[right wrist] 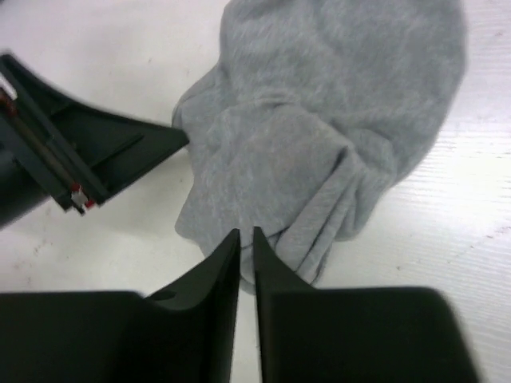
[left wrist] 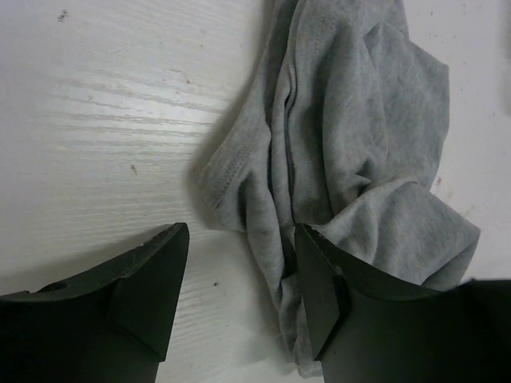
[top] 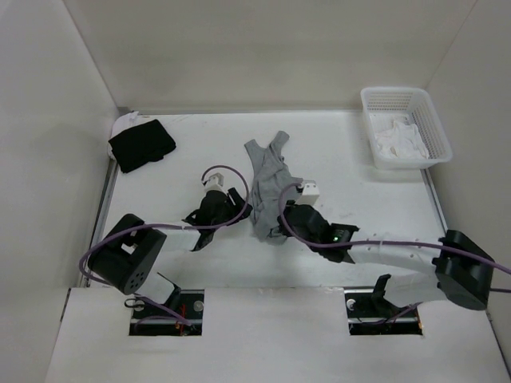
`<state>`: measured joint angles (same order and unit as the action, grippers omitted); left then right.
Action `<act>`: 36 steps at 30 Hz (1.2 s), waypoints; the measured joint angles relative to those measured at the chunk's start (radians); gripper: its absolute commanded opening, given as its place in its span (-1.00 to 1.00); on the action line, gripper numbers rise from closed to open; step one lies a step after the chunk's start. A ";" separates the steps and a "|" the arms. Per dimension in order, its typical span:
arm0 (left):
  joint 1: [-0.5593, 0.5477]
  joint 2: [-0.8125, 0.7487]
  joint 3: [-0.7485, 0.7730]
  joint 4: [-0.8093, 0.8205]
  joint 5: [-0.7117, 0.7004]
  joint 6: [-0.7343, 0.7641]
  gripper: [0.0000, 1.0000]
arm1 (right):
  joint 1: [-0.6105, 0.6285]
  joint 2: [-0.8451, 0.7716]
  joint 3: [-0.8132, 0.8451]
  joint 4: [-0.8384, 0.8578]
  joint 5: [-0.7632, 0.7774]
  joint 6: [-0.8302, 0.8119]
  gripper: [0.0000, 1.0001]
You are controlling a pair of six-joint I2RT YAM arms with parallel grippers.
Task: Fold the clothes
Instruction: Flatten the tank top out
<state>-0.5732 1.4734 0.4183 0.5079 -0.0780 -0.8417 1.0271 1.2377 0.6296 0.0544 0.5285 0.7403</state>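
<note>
Around centre of surface (top: 200,152), bunched clothes (top: 266,187). At 8 o'clock, left hand (left wrist: 239,231) released; at 5 o'clock, right hand (right wrist: 246,233) clenched, grip on cloth unclear. Risks dragging whole bundle by pinching several layers.

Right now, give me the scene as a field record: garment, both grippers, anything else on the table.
garment: grey sleeveless top, bunched in a long heap at centre, not folded
left gripper: open, at the top's left edge, one finger against the cloth
right gripper: jaws almost together at the top's near end; pinch on cloth unclear
far left: black cloth
far right: white basket holding white cloth
</note>
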 measured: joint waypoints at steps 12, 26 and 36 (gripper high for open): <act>0.105 -0.013 -0.047 0.058 0.004 -0.076 -0.02 | 0.109 0.418 0.286 0.002 -0.017 -0.179 0.09; 0.125 -0.061 -0.079 0.060 0.011 -0.081 -0.02 | 0.140 0.578 0.439 -0.217 0.152 -0.225 -0.32; 0.038 -0.026 -0.071 0.072 0.007 -0.082 -0.02 | 0.159 0.513 0.404 -0.246 0.198 -0.187 -0.74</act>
<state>-0.5354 1.4479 0.3473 0.5797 -0.0711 -0.9234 1.1858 1.7504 1.0336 -0.1921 0.7261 0.5533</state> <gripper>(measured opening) 0.494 0.186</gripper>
